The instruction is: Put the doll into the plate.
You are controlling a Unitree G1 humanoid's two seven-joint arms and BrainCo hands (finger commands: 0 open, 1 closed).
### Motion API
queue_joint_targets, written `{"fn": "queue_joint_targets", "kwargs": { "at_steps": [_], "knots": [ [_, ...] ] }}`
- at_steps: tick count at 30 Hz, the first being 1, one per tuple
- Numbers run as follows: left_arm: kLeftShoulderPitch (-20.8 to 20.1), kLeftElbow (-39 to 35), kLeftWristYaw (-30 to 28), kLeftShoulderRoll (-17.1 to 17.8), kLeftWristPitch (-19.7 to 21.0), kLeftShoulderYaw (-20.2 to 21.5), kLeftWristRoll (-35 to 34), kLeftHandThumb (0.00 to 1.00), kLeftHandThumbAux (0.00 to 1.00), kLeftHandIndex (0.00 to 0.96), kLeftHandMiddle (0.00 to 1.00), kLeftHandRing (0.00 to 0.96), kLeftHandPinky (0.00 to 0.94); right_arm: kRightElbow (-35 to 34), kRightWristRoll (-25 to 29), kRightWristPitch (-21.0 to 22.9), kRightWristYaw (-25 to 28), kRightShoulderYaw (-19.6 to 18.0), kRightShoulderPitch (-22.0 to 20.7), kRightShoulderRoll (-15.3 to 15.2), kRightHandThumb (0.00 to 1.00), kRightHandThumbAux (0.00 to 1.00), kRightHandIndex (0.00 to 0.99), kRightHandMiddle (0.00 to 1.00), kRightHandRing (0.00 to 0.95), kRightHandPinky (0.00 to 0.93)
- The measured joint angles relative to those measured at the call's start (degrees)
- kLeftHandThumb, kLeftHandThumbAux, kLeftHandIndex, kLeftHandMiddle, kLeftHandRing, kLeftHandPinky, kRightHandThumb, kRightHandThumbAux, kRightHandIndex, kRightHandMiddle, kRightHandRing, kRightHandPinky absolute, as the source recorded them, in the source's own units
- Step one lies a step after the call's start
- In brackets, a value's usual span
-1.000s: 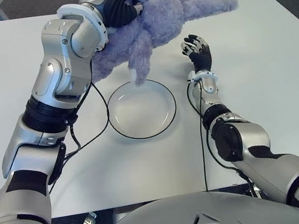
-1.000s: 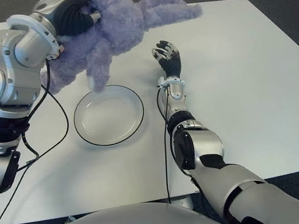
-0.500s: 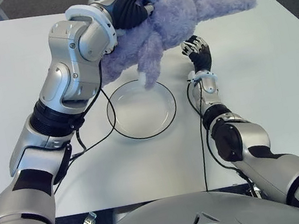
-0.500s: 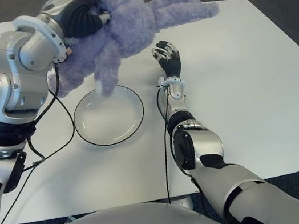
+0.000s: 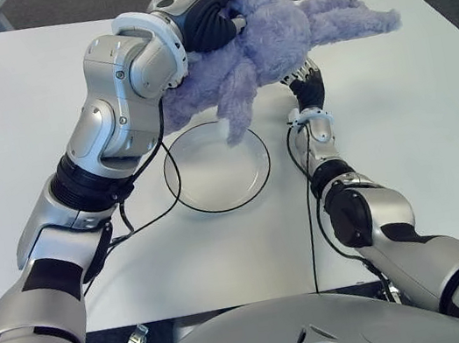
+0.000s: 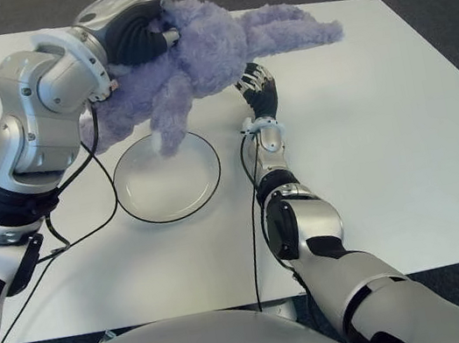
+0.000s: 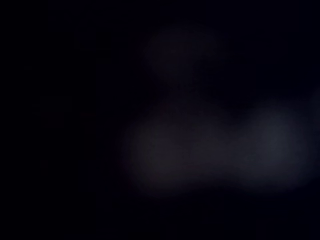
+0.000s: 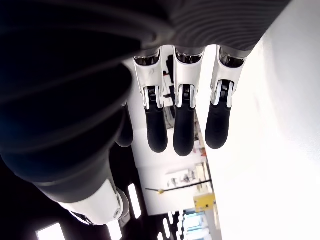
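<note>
A fluffy lavender plush doll (image 5: pixel 269 40) with long floppy limbs hangs in the air, gripped by the robot's left hand (image 5: pixel 200 12), whose dark fingers are closed into the fur at the doll's upper body. One limp leg dangles over the far rim of the round clear glass plate with a dark edge (image 5: pixel 217 167), its tip just above the dish. Over the past second the doll has travelled toward the robot's right, so the leg now hangs a bit further in over the plate. That suggests the carry is nearly done and lowering and release remain.

The right hand (image 6: pixel 256 89) shows just right of the plate, partly hidden behind the doll, fingers extended and relaxed, holding nothing. Everything sits on a plain white table (image 5: pixel 418 129). The left wrist view is dark, apparently smothered by fur. No brands, labels or writing can be read.
</note>
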Motion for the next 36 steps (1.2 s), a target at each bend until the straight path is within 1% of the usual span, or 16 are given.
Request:
{"fn": "queue_joint_targets", "kwargs": {
  "at_steps": [4,9,12,13,16,21,25,32,33,34,36],
  "knots": [
    [0.08,-0.03,-0.56,0.00,0.06,0.00,-0.01,0.970,0.612,0.723,0.502,0.767,0.721,0.00,0.01,0.00,0.01,0.00,0.00,0.00,0.332,0.843,0.268,0.292,0.290,0.323],
    [0.53,-0.08,-0.69,0.00,-0.06,0.02,-0.19,0.968,0.613,0.737,0.501,0.797,0.744,0.00,0.02,0.00,0.13,-0.02,0.00,0.00,0.320,0.843,0.256,0.294,0.299,0.337],
    [1.09,-0.08,-0.69,-0.01,-0.14,0.07,-0.56,0.968,0.613,0.740,0.501,0.802,0.751,0.00,0.03,0.00,0.15,-0.02,0.00,0.00,0.314,0.844,0.252,0.296,0.304,0.344],
    [1.34,-0.08,-0.69,-0.02,-0.15,0.08,-0.70,0.968,0.612,0.741,0.501,0.807,0.770,0.00,0.03,0.00,0.15,-0.02,0.00,0.00,0.315,0.843,0.251,0.297,0.304,0.337],
    [2.15,-0.10,-0.69,-0.13,-0.15,0.13,-1.15,0.968,0.612,0.740,0.501,0.809,0.788,0.00,0.04,0.00,0.18,-0.03,0.00,0.00,0.329,0.842,0.255,0.298,0.306,0.339],
    [3.45,-0.50,-0.69,-0.48,-0.11,0.28,-1.46,0.967,0.612,0.737,0.501,0.809,0.791,0.00,0.11,0.00,0.39,-0.09,0.00,-0.01,0.330,0.835,0.253,0.297,0.307,0.341],
    [4.54,-1.11,-0.69,-0.78,-0.11,0.43,-1.84,0.966,0.612,0.740,0.501,0.803,0.757,0.00,0.13,0.00,0.51,-0.11,0.00,-0.03,0.315,0.829,0.252,0.294,0.300,0.330],
    [5.90,-1.33,-0.51,-0.97,-0.49,0.82,-2.24,0.965,0.611,0.742,0.501,0.799,0.743,0.00,0.15,0.00,0.68,-0.14,0.00,-0.04,0.332,0.833,0.259,0.298,0.304,0.339],
    [6.11,-1.35,-0.41,-0.99,-0.60,0.89,-2.30,0.965,0.611,0.744,0.501,0.798,0.733,0.00,0.17,0.00,0.73,-0.15,0.00,-0.04,0.332,0.832,0.257,0.296,0.304,0.338],
    [6.31,-1.36,-0.33,-1.00,-0.74,0.95,-2.32,0.964,0.611,0.747,0.501,0.793,0.690,0.00,0.17,-0.01,0.79,-0.17,0.00,-0.05,0.332,0.829,0.252,0.292,0.303,0.337],
    [6.60,-1.37,-0.25,-1.00,-0.94,1.00,-2.35,0.964,0.612,0.747,0.501,0.788,0.652,0.00,0.17,0.00,0.92,-0.18,0.00,-0.06,0.330,0.828,0.249,0.290,0.301,0.336]
  ]
}}
